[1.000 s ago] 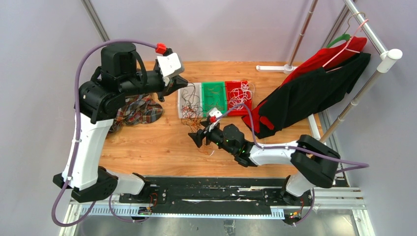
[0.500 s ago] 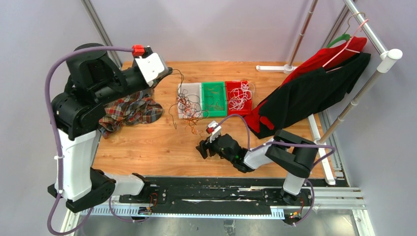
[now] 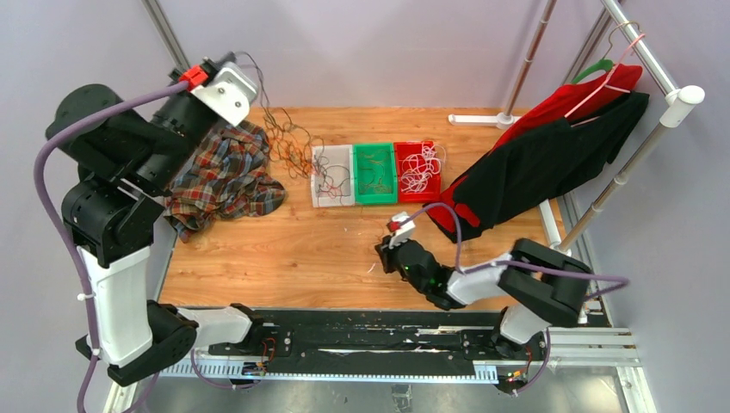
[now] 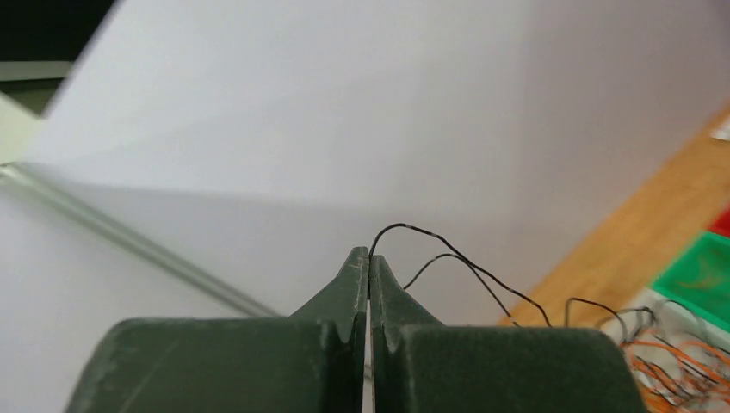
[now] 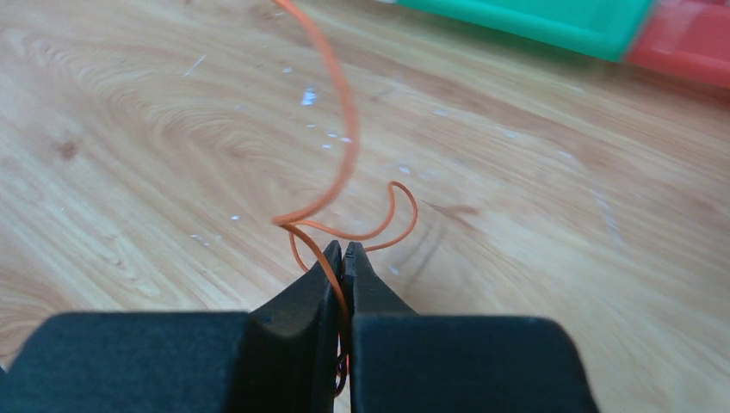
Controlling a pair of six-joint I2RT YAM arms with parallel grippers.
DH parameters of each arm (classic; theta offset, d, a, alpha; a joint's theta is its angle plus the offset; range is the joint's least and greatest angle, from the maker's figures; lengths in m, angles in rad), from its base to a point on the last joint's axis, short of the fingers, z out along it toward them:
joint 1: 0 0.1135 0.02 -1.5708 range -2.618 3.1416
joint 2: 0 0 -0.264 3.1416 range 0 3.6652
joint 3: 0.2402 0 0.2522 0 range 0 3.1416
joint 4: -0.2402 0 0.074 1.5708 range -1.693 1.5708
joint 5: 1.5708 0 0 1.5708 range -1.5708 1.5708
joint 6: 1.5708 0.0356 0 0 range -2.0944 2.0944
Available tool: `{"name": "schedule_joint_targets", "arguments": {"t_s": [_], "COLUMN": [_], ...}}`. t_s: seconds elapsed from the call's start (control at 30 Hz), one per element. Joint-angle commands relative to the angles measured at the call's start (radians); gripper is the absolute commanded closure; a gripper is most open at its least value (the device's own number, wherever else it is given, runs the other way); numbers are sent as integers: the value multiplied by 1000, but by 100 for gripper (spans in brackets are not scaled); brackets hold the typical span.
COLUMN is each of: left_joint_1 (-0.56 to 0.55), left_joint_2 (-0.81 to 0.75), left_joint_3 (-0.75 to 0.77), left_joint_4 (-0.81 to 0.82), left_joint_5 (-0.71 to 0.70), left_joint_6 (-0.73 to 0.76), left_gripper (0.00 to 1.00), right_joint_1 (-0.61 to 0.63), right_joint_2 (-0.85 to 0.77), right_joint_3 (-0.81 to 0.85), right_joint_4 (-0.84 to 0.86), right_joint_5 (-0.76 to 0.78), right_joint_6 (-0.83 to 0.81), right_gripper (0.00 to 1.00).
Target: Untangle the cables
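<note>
Pinching black cable in left pincer, orange cable in right pincer.

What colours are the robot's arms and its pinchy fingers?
The left arm and right arm are black and white, with chunky black joints. A thick purple cable loops along each. Each wrist has a white camera block with a red plug. The left gripper has dark green wedge fingers; the right gripper has black ones.

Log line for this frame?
left gripper: shut on black cable, raised | right gripper: shut on orange cable | heap: trailing to white tray
</note>
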Motion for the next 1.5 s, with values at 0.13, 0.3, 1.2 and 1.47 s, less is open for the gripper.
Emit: {"name": "schedule_joint_targets", "arguments": {"t_s": [0.13, 0.3, 1.2, 1.47], "left_joint_1": [0, 0, 4, 4], "left_joint_2": [12, 41, -352, -577], "left_joint_3": [9, 42, -859, -1386], "left_joint_4": [531, 658, 358, 192], "left_joint_5": [-351, -430, -342, -378], "left_joint_6": [262, 360, 158, 299], "left_gripper": [100, 100, 100, 100], "right_joint_1": [13, 8, -143, -153], "right_joint_2": [-425, -708, -855, -643], "right_joint_3": [-144, -166, 131, 512], "right_joint_4": [-464, -898, -648, -633], "right_joint_5": [436, 607, 227, 51], "right_joint_6": [333, 521, -33, -196], "right_gripper": [99, 99, 99, 99]}}
